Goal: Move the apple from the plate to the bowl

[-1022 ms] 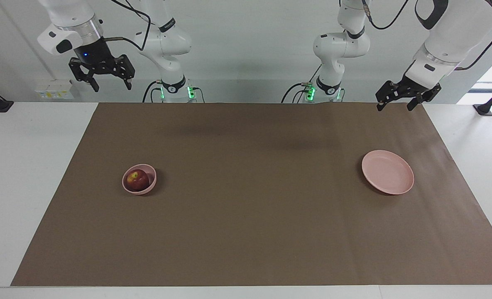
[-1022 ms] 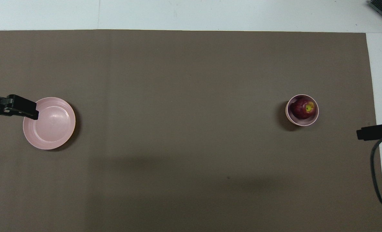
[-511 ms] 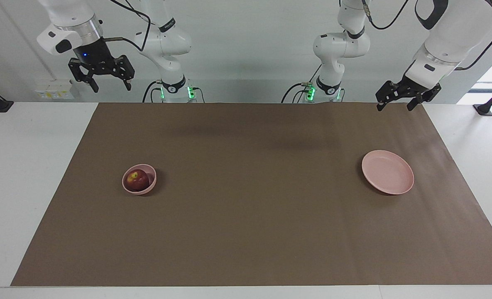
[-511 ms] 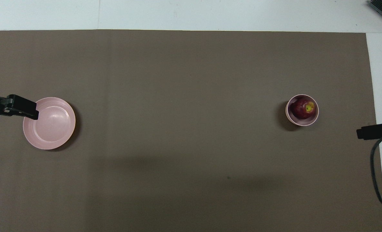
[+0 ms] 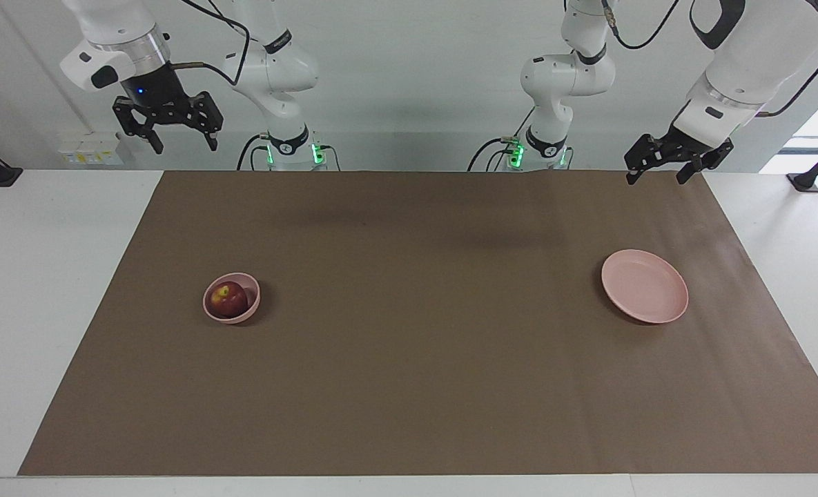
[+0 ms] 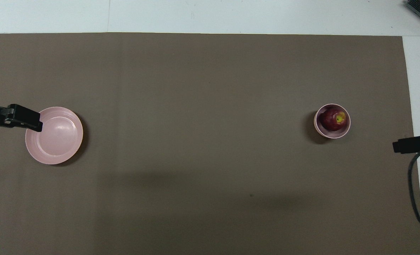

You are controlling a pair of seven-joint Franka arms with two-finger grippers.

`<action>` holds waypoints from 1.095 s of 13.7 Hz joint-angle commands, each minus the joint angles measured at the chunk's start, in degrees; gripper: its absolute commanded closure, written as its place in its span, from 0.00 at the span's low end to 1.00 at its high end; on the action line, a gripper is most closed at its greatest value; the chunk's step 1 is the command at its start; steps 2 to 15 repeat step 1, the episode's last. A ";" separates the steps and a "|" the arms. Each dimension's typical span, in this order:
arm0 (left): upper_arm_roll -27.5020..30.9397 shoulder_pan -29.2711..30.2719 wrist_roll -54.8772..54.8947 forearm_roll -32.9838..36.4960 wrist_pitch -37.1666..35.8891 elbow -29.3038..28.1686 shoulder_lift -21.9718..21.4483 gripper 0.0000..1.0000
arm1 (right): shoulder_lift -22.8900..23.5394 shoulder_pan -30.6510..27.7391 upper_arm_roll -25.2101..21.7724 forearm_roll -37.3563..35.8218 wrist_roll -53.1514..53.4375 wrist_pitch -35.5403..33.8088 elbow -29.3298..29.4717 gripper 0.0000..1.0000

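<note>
Dark red and round, with a yellowish patch by the stem, the small apple (image 5: 228, 299) (image 6: 333, 119) sits inside the small, deep, pale pink bowl (image 5: 232, 298) (image 6: 332, 121). It fills much of the bowl's hollow and is in contact with nothing else. The bowl stands on the brown paper sheet (image 5: 422, 359) (image 6: 202, 148) toward the right arm's end of the bench (image 5: 36, 276), well below and well apart from the jaws of the right gripper (image 5: 180, 141). That gripper hangs high in the air over the bowl's end of the bench, its jaws standing wide with nothing between them. In the overhead view only its dark tip (image 6: 408, 145) shows at the frame's edge, beside the bowl's end of the sheet.

The wide, shallow, round pale pink plate (image 5: 645, 286) (image 6: 54, 135) lies bare on the same sheet toward the left arm's end, well apart from the bowl. The left gripper (image 5: 657, 172) (image 6: 13, 118) hangs raised over the plate's end of the sheet, its jaws also wide and holding nothing. The plate lies below those jaws and clear of them. From overhead the gripper overlaps the plate's rim, but the facing view shows it well above the plate, not touching.
</note>
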 commanded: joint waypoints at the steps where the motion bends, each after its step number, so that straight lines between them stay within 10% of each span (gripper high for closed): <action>1: -0.04 -0.34 0.40 0.10 -1.47 1.13 0.34 0.00 | -0.67 -0.48 0.17 -0.25 -0.99 0.58 -0.73 0.00; 15: -0.04 -0.34 0.40 0.10 -1.47 1.13 0.34 0.00 | -0.67 -0.48 0.17 -0.25 -0.99 0.58 -0.73 0.00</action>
